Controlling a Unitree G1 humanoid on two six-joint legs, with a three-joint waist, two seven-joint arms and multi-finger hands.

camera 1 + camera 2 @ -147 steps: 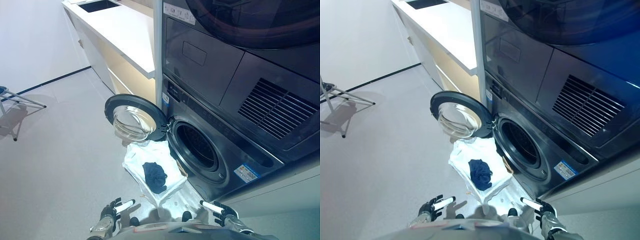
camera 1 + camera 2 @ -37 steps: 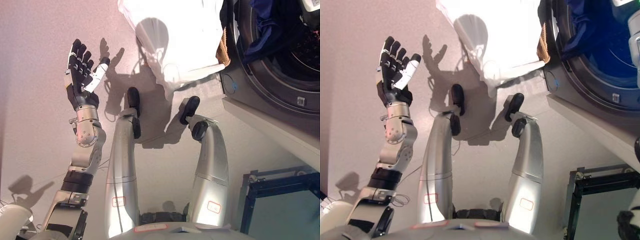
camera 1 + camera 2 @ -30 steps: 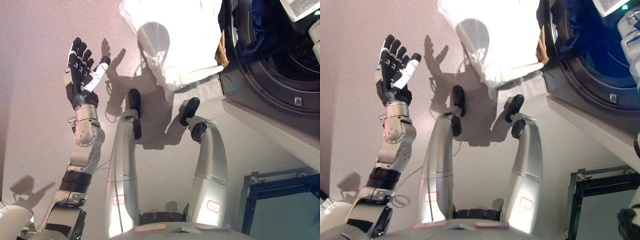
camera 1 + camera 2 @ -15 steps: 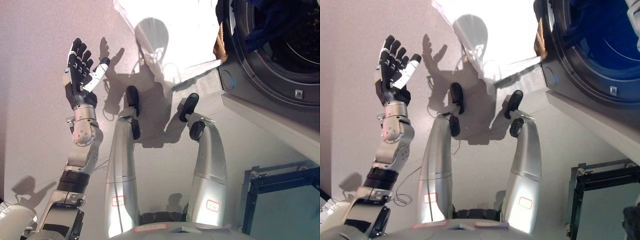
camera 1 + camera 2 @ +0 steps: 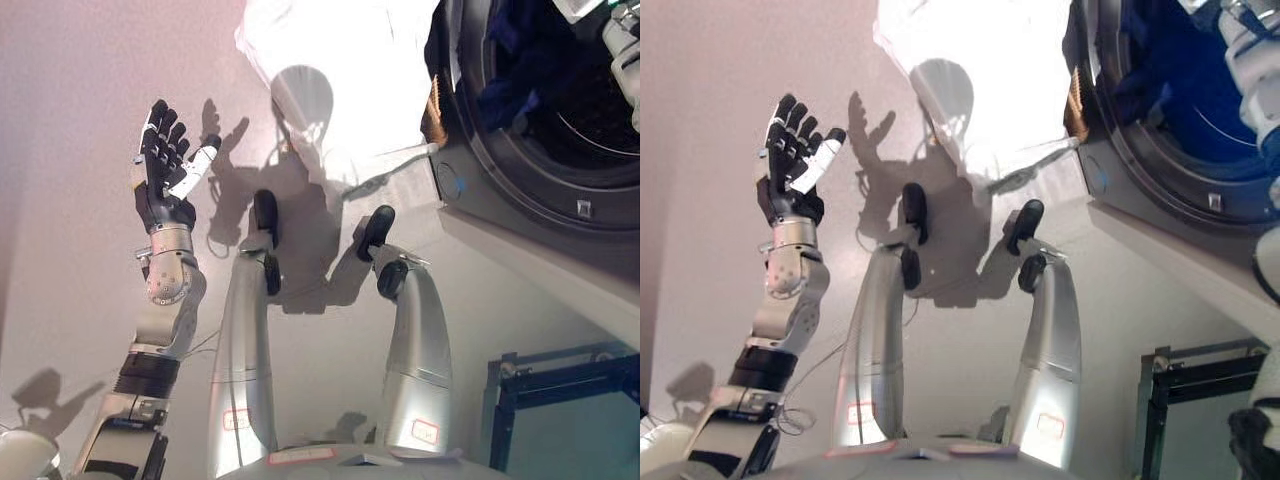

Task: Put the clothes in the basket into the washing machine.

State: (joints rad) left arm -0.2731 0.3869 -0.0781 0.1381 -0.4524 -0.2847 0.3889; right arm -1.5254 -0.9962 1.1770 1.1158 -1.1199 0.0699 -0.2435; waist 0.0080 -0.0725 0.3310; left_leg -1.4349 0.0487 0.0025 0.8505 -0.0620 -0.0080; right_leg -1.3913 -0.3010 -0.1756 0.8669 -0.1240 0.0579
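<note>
Left hand is raised over the bare floor on the left, fingers straight and spread, holding nothing, well apart from the laundry. Right arm reaches in at the upper right toward the washing machine opening; its hand isn't visible, so I cannot tell how those fingers stand. Dark blue clothes sit in the drum at the door opening, and the white-lined basket stands on the floor just beside the machine's front, its woven edge touching or nearly touching the door ring
</note>
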